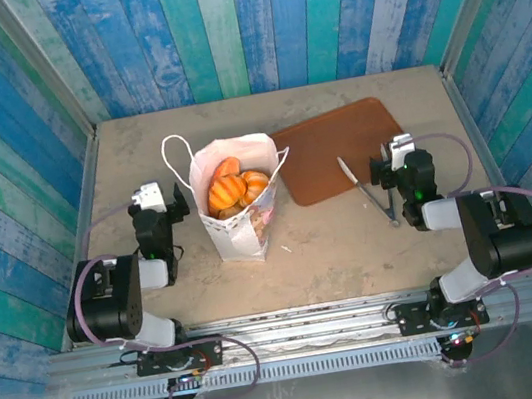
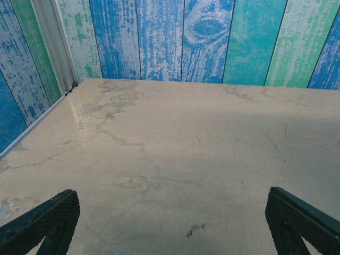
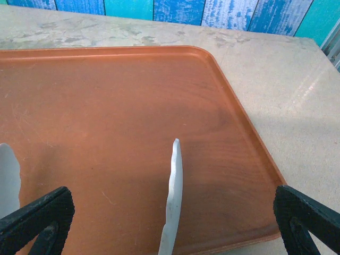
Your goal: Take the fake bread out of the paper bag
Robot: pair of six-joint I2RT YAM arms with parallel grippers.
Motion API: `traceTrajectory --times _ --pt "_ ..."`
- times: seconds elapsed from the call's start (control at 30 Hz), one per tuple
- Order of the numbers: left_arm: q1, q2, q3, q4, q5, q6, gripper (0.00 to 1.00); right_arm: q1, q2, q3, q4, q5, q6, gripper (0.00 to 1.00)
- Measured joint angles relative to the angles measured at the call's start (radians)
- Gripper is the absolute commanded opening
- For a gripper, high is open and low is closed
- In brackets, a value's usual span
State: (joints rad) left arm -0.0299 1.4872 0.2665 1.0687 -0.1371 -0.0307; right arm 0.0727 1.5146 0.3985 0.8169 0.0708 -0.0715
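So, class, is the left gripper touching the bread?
Apart. The top view shows the bread down inside the bag, while the left gripper sits open outside it, to its left.

The beige table (image 1: 354,246) bears the white paper bag (image 1: 241,236), a brown tray (image 1: 338,142) beside it and metal tongs (image 1: 367,190).

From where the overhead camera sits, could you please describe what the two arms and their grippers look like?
The left arm and right arm match: bulky black cylindrical joints, pale grey links, and a lilac cable looping off each. The left gripper and right gripper have black fingers with cross-hatched faces.
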Motion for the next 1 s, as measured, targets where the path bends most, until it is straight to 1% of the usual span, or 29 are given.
traceTrajectory --times 0.63,1.0 --pt "0.0 0.0 0.0 0.0 -0.001 0.0 0.94 0.0 0.0 0.0 0.0 0.0 0.0 1.0" --pt "0.007 -0.019 0.0 -0.066 -0.063 -0.041 0.94 0.0 0.0 0.001 -0.004 0.0 0.002 1.0"
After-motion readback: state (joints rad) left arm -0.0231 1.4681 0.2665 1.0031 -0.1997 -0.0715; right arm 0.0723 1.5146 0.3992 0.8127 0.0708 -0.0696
